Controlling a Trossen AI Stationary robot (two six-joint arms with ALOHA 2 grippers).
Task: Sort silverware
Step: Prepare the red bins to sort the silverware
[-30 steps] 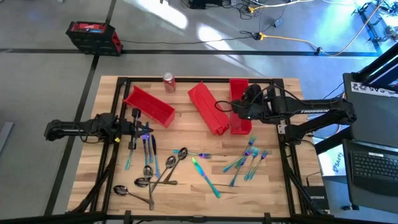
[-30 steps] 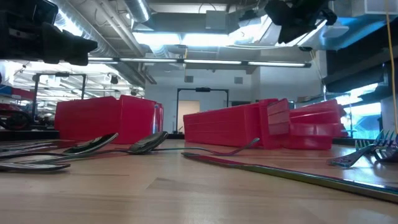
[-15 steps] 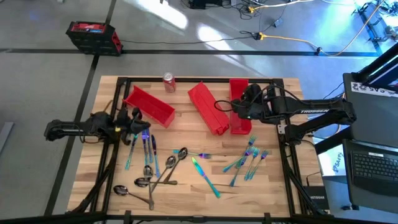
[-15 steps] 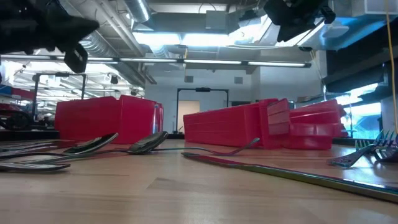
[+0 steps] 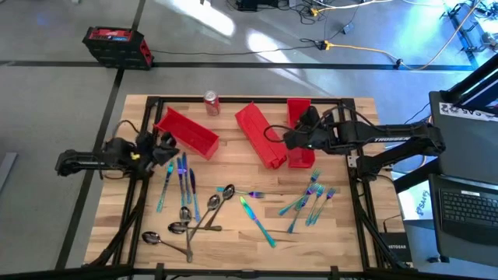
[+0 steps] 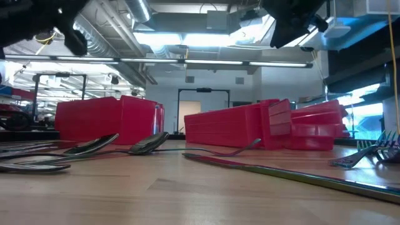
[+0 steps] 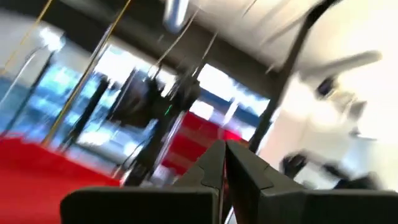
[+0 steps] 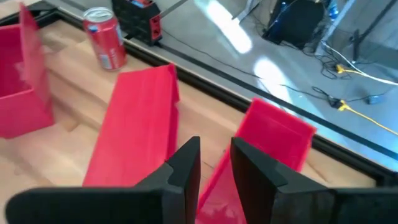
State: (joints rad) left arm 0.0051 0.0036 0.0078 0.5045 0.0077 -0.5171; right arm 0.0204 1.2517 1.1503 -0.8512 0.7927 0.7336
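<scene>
The silverware lies flat on the wooden table. Teal-purple knives (image 5: 180,177) sit at the left, dark spoons (image 5: 194,218) near the front, forks (image 5: 311,201) at the right, and one knife (image 5: 257,220) in the middle. My left gripper (image 5: 162,145) hangs above the table between the knives and the left red bin (image 5: 187,132). It is tipped upward, and its fingers (image 7: 222,163) are shut with nothing visible between them. My right gripper (image 5: 289,140) is open (image 8: 216,165) and hovers above the middle bin (image 8: 137,124) and the right bin (image 8: 273,140).
Three long red bins stand across the far half of the table, the middle bin (image 5: 261,134) slanted and the right bin (image 5: 299,117) almost square to the far edge. A red soda can (image 5: 211,103) stands at the far edge. A black frame rims the table.
My left gripper has risen from just above the knives. It moved toward the far-left and the left bin, tipping upward so that its camera now faces the ceiling. My right gripper has shifted slightly toward the table's left, over the bins. The silverware has not moved.
</scene>
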